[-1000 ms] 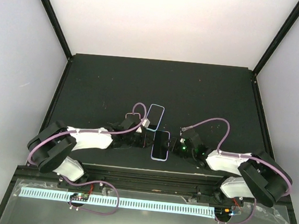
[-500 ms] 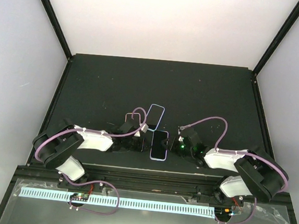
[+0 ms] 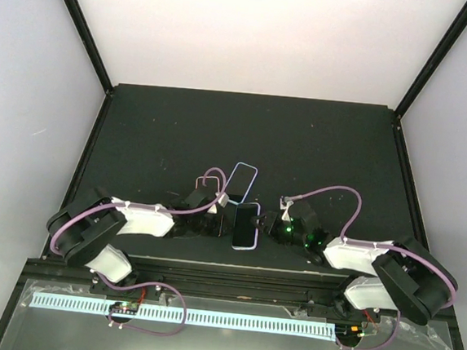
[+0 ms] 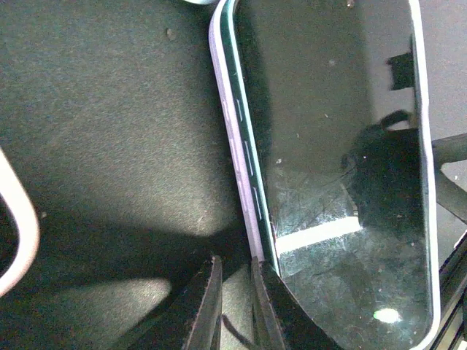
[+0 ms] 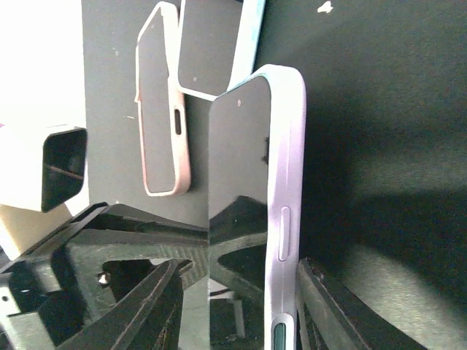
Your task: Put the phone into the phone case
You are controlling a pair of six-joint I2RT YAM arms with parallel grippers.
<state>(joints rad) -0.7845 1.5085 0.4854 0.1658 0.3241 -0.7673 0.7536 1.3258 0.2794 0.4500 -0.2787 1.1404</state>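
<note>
A: Where's the phone point(image 4: 336, 146)?

B: Screen up, lying in the phone case point(image 5: 287, 146) at the middle of the counter's point(image 3: 317, 150) near edge, between the two arms. The right-hand long side looks home: the lavender wall comes up level with the glass there.

A: And the other side?

B: Less tidy. In the left wrist view a strip of teal shows along that edge, just inside the lavender lip. I'd judge that side isn't snapped in yet.

A: So this is the seating step.

B: I think so. The phone is mostly in, and the pressing-down remains.

A: Left end effector point(image 4: 235, 281)?

B: Its fingers are drawn almost together at the middle of the left edge, with the case's lip running up to the tip of the right-hand one. I can't tell whether it is pressing the lip or only nudging it.

A: Right end effector point(image 5: 237, 273)?

B: Jaws apart, straddling the right edge. One finger is by the case's side wall, and the other is over the screen with a gap showing.

A: Next move?

B: Probably a downward push along that proud left edge, while the right side braces the case so it doesn't skate. There's little room behind. The pink-rimmed case point(image 5: 164, 102) and the blue-rimmed case point(image 3: 243, 177) lie just beyond.
</note>
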